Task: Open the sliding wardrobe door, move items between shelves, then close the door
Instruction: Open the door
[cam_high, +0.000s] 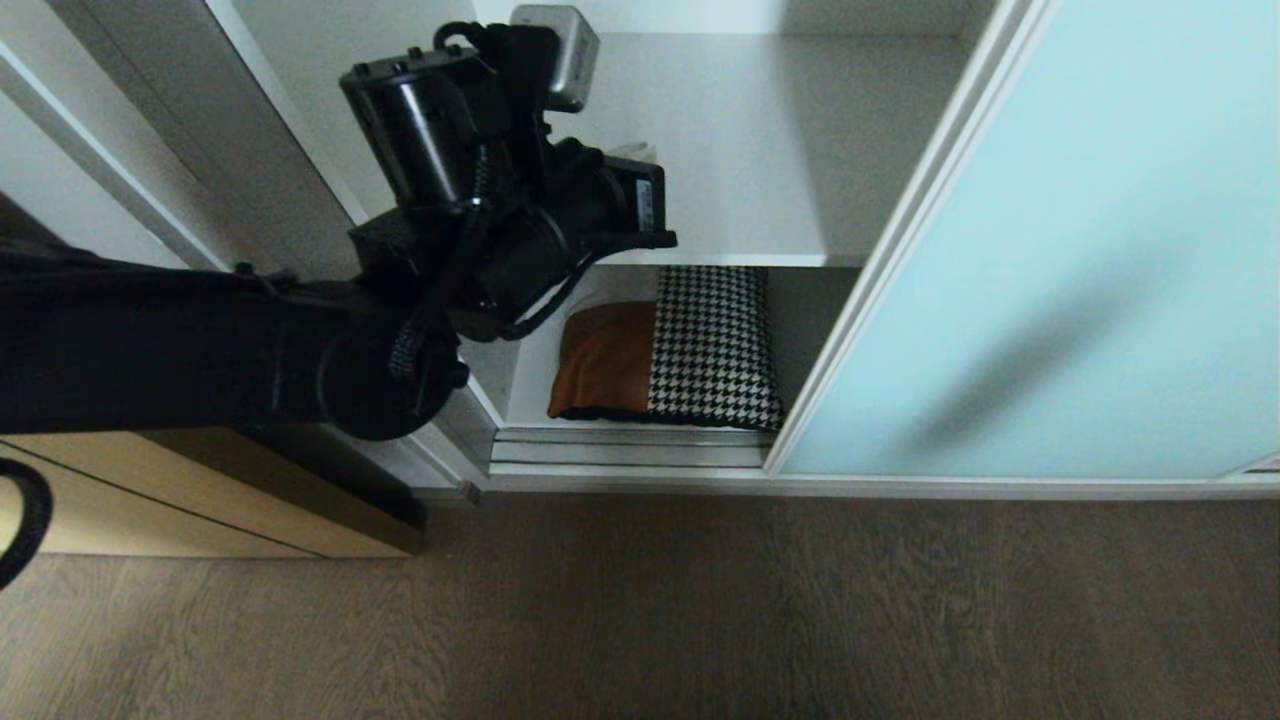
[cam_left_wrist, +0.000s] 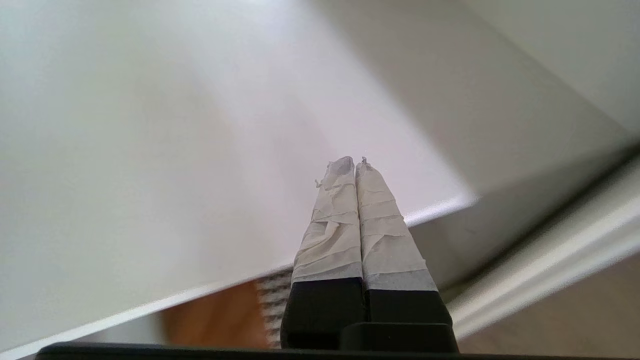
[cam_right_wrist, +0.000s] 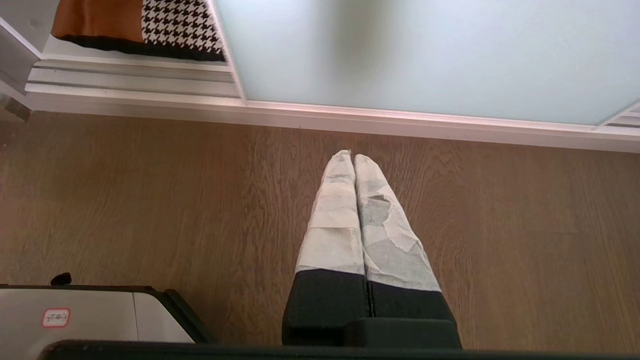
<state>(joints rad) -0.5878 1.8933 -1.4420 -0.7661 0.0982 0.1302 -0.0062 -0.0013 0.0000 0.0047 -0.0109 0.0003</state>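
The left arm (cam_high: 200, 350) is showing as a run of thick matte-black housings, with a braided black cable looping past a round joint cap at about seven o'clock of the wrist and a small silver-grey camera box (cam_high: 557, 52) sitting at its one o'clock. Both grippers are wearing wrinkled white tape over black finger bases (the right gripper (cam_right_wrist: 354, 157) has a torn patch), and the left gripper (cam_left_wrist: 354, 161) is showing frayed tape at its tips.
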